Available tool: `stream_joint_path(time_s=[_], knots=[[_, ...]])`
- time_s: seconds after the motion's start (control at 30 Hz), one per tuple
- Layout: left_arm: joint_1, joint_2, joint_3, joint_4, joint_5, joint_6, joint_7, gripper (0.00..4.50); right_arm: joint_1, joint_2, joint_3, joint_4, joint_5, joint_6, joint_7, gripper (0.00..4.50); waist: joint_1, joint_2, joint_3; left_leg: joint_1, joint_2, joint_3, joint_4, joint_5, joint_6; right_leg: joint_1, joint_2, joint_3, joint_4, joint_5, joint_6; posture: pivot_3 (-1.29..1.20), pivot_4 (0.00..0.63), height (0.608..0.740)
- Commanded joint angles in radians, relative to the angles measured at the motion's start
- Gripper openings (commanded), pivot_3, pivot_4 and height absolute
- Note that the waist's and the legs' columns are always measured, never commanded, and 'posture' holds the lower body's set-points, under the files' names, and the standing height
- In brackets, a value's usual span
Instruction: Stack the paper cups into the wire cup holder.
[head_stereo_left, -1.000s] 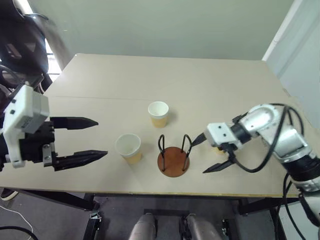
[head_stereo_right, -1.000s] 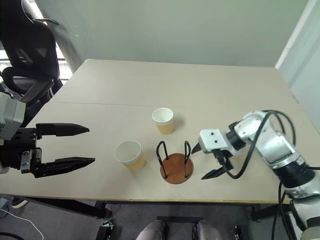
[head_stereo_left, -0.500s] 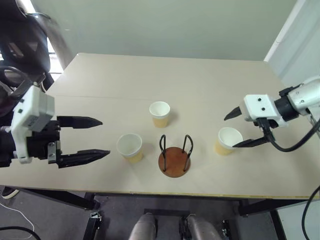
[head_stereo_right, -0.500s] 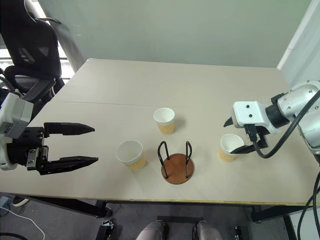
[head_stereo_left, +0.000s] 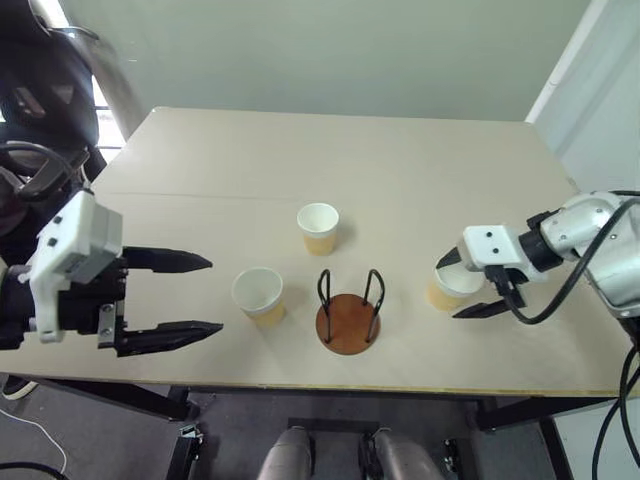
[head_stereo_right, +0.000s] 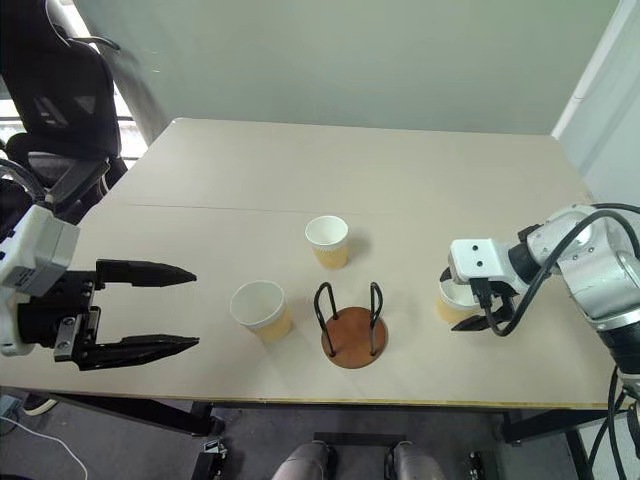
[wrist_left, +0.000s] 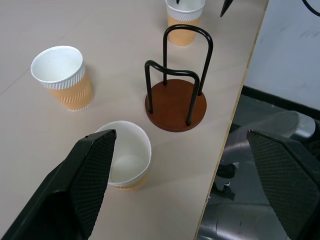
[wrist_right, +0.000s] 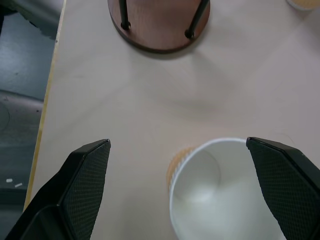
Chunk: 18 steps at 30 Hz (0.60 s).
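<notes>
I see pale beige tabletop (head_stereo_left: 400, 170), grey-green wall (head_stereo_left: 330, 50) at 12 o'clock, black chair (head_stereo_right: 50, 90) at 10, left gripper (head_stereo_left: 190, 296) and right gripper (head_stereo_left: 462, 286) both spread, right straddling tan paper cup (head_stereo_left: 447, 288).

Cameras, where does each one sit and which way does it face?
Head views: look down over the table; both arms show, left tool and right tool open.
Left wrist view: faces the wire cup holder and three paper cups.
Right wrist view: looks down at a paper cup.
All views share the holder.
</notes>
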Motion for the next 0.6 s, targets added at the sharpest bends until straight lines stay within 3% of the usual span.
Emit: stream_joint_path(time_s=[0.03,0.37,0.47,0.6], knots=[[0.012,-0.004,0.064,-0.023,-0.002,0.019,0.004,4.50,0.008,-0.004,-0.005,0.024,-0.025,-0.041,-0.007,4.49,0.000,0.000,0.000,0.000,0.000,0.000,0.000,0.000,0.000,0.000,0.000,0.000,0.000,0.000,0.000,0.00,0.150,0.740],[0.024,-0.009,0.086,-0.032,-0.008,0.035,0.016,4.50,0.016,0.003,-0.002,0.086,-0.062,-0.100,-0.010,4.49,0.000,0.000,0.000,0.001,0.000,0.000,0.000,0.000,0.000,0.001,0.000,0.000,0.000,0.000,0.000,0.00,0.150,0.740],[0.017,-0.008,0.087,-0.030,-0.015,0.033,0.019,4.50,0.021,0.007,-0.001,0.083,-0.067,-0.103,-0.011,3.68,0.000,0.000,0.000,0.001,0.000,0.000,0.000,0.000,0.000,0.001,0.000,0.000,0.000,0.000,0.000,0.00,0.150,0.740],[-0.018,-0.020,0.103,-0.023,-0.060,0.034,0.038,4.50,0.022,0.012,-0.003,0.090,-0.074,-0.112,-0.010,2.29,0.000,0.000,0.000,0.001,0.000,0.000,0.000,0.000,0.000,0.001,0.000,0.000,0.000,0.000,0.000,0.00,0.150,0.740]])
